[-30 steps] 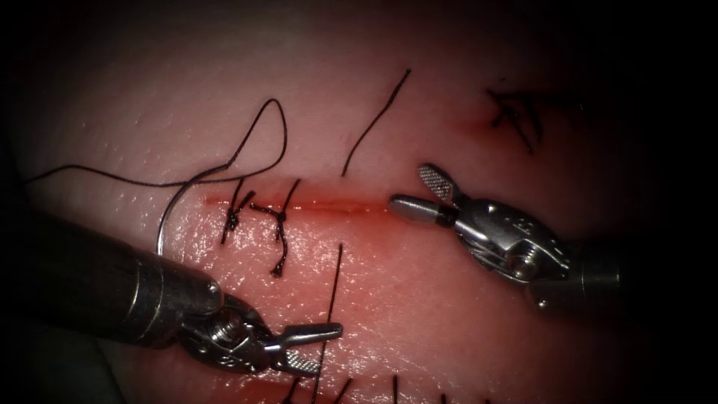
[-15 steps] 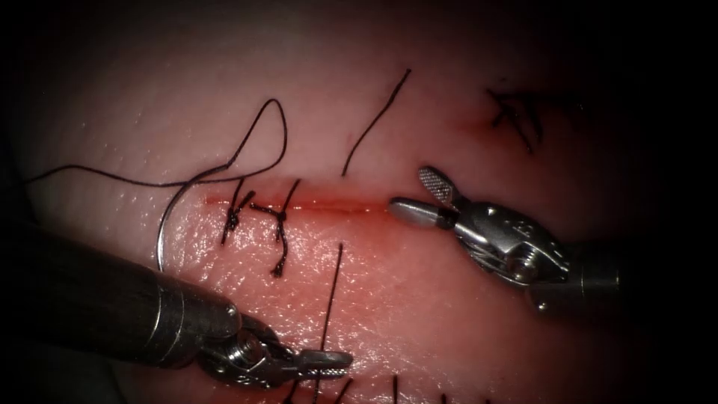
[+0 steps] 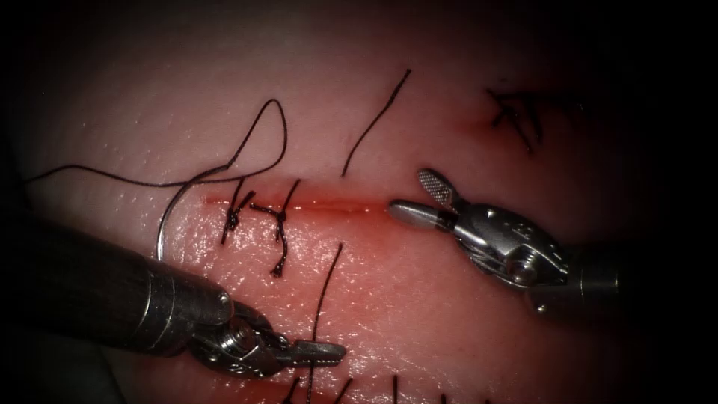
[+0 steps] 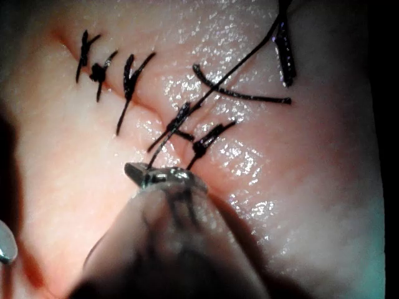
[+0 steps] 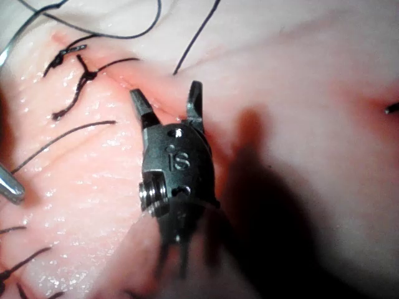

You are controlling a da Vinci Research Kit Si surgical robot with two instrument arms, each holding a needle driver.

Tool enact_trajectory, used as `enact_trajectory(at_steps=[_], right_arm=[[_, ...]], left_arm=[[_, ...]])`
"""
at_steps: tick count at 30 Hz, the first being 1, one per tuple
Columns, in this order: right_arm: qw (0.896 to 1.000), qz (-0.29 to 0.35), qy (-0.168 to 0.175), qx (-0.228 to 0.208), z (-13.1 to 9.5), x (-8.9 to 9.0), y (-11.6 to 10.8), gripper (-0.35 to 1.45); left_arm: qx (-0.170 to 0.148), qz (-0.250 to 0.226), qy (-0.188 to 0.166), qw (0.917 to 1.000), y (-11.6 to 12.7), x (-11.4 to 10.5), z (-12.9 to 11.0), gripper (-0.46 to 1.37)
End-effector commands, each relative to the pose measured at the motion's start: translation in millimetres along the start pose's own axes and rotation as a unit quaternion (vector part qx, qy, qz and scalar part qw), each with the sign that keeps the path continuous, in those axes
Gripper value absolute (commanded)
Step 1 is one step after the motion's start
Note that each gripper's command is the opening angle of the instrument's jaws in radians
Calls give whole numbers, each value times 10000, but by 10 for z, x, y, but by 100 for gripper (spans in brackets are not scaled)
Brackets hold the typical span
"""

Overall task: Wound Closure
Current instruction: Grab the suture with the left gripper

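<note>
The left hand [image 3: 325, 352], nearest, is clenched on one thread [image 3: 323, 288] rising toward the cut [image 3: 299, 205]. The curved needle [image 3: 170, 217] lies loose on the tissue [image 3: 419, 299] left of two knotted stitches [image 3: 258, 217]. The right hand [image 3: 419, 196], jaws spread, grasps nothing at the cut's right end.

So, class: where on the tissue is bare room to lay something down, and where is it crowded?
Bare: tissue between the left end effector, shut on thread, and the open, empty right end effector; also above the loop. Crowded: the left end of the cut, with knots and the needle lying on the tissue.
</note>
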Motion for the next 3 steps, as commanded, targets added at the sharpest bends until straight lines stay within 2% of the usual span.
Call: enact_trajectory(at_steps=[1, 3], right_arm=[[10000, -1, 0, 15, 0, 0, -1, 95], [10000, -1, 0, 16, -1, 0, -1, 96]], left_arm=[[-63, 2, -2, 10000, 0, 0, 1, -35], [-78, 2, -4, 10000, 0, 0, 1, -35]])
